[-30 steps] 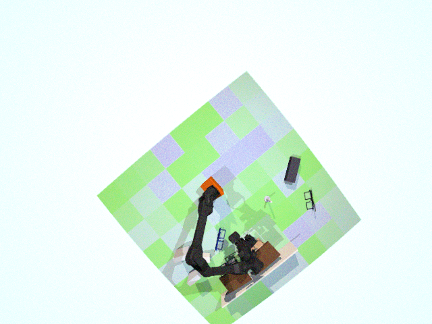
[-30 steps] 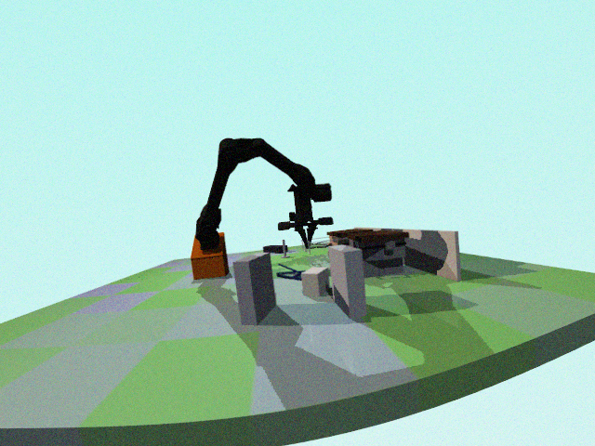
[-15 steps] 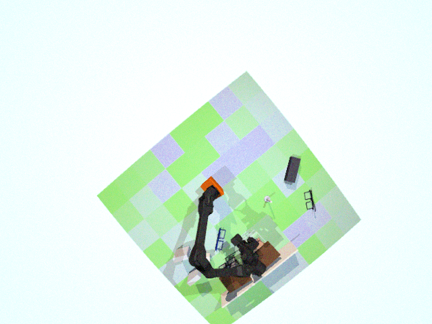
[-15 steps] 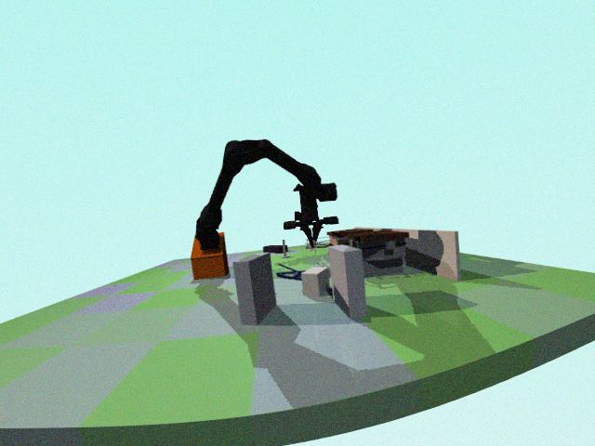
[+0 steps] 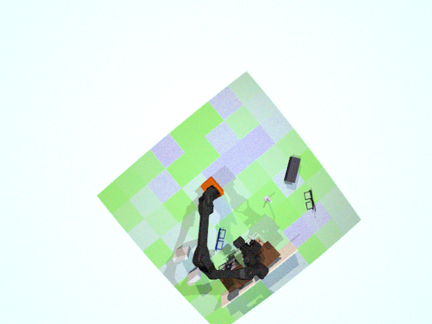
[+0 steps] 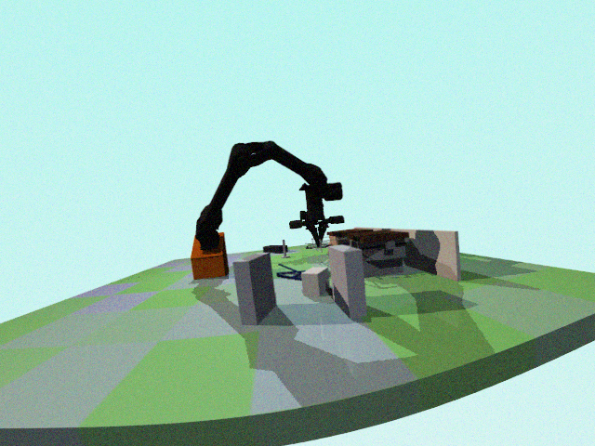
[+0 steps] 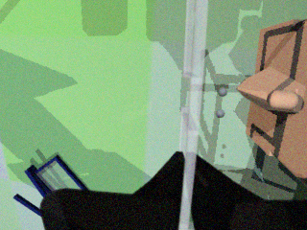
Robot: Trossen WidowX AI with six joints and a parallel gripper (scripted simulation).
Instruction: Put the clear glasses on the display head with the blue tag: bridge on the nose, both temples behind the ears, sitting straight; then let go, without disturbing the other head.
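My gripper (image 6: pixel 318 245) (image 7: pixel 183 158) is shut on the clear glasses (image 7: pixel 193 62). Their pale front runs up and down the wrist view, with two small nose pads on its right side. The gripper is in front of a display head (image 5: pixel 270 254) with brown hair. In the wrist view the face (image 7: pixel 261 117) is at the right edge, its nose pointing at the glasses, with a gap between; dark frame-shaped lines cross it. The other head (image 5: pixel 240 281) is beside it, partly under the arm. No blue tag can be made out. The temples are mostly out of view.
Blue glasses (image 5: pixel 219 239) (image 7: pixel 38 182) lie near the heads. Black glasses (image 5: pixel 311 199) and a dark box (image 5: pixel 292 169) lie farther right. A small white stand (image 5: pixel 267 199) is between. A beige panel (image 6: pixel 446 254) is behind the heads. Upright grey blocks (image 6: pixel 259 293) (image 6: pixel 352 282) stand to one side.
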